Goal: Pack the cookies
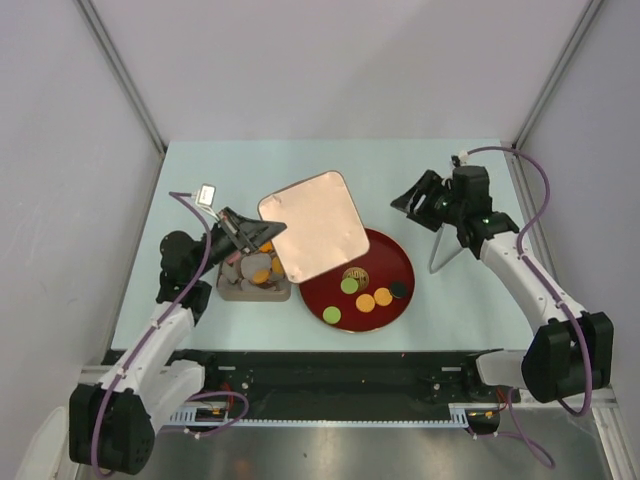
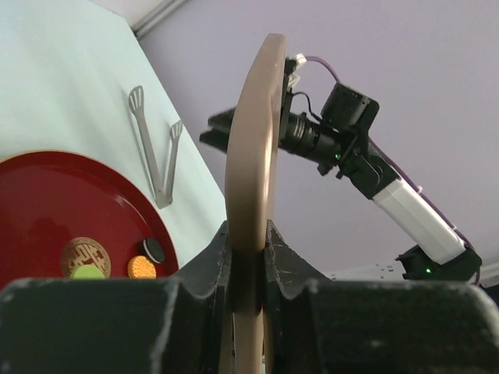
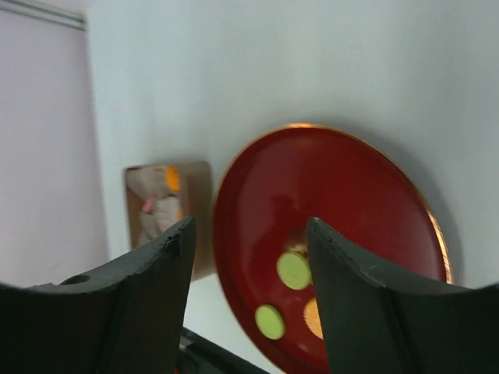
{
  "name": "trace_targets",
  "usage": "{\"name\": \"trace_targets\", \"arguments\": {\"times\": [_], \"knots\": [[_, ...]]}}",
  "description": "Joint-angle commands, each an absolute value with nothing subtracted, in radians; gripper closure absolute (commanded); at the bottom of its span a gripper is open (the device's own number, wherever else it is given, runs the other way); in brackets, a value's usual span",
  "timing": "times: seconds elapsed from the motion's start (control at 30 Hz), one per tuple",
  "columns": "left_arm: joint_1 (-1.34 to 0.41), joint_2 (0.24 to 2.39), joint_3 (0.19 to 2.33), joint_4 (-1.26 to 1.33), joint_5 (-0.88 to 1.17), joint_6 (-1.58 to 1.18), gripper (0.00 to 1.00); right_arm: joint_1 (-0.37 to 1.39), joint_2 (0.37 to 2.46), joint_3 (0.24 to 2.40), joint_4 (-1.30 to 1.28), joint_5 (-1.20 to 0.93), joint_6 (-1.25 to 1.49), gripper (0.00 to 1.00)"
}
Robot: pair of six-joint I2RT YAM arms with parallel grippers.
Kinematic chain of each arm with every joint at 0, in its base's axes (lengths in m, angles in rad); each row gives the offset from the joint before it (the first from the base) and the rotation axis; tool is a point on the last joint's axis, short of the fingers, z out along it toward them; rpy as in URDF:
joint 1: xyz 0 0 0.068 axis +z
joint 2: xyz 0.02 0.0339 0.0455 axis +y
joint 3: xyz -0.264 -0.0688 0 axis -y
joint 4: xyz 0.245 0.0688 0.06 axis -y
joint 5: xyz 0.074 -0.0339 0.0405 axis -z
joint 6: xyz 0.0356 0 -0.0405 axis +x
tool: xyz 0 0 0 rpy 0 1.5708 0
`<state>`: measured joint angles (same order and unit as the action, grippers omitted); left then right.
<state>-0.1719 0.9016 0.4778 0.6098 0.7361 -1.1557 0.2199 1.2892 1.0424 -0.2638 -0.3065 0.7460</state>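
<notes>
Left fingers [image 2: 195, 288] are clenched on the edge of the tan lid [image 1: 315, 225], holding it tilted above the box [image 1: 230, 293]. Right fingers [image 3: 140, 296] are spread and empty, far right. I reckon we're mid-packing, so next I need the tongs [image 1: 440, 255] off the counter [image 1: 200, 170]. Cookies [image 1: 366, 301]: two green, two orange and one black on the red plate [image 1: 398, 262], a few orange in the box.

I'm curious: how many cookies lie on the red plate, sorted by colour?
Green cookies: 2
Orange cookies: 2
Black cookie: 1
Total in view on the plate: 5
</notes>
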Motion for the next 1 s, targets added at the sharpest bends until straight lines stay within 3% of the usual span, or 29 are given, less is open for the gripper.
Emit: {"name": "trace_targets", "arguments": {"times": [0.0,0.3,0.83,0.93,0.97], "knots": [[-0.150,0.868,0.534,0.453,0.678,-1.060,1.00,0.313,1.295,1.083,-0.460,-0.019,0.569,0.38],[-0.137,0.858,0.511,0.420,0.656,-1.094,1.00,0.356,1.483,1.081,-0.499,0.153,0.472,0.60],[-0.141,0.887,0.505,0.534,0.732,-1.197,1.00,0.362,1.772,1.080,-0.408,0.158,0.465,0.67],[-0.144,0.899,0.505,0.537,0.735,-1.195,1.00,0.354,1.808,1.083,-0.382,0.152,0.465,0.75],[-0.147,0.900,0.502,0.538,0.736,-1.193,1.00,0.350,1.819,1.088,-0.377,0.150,0.466,0.83]]}}
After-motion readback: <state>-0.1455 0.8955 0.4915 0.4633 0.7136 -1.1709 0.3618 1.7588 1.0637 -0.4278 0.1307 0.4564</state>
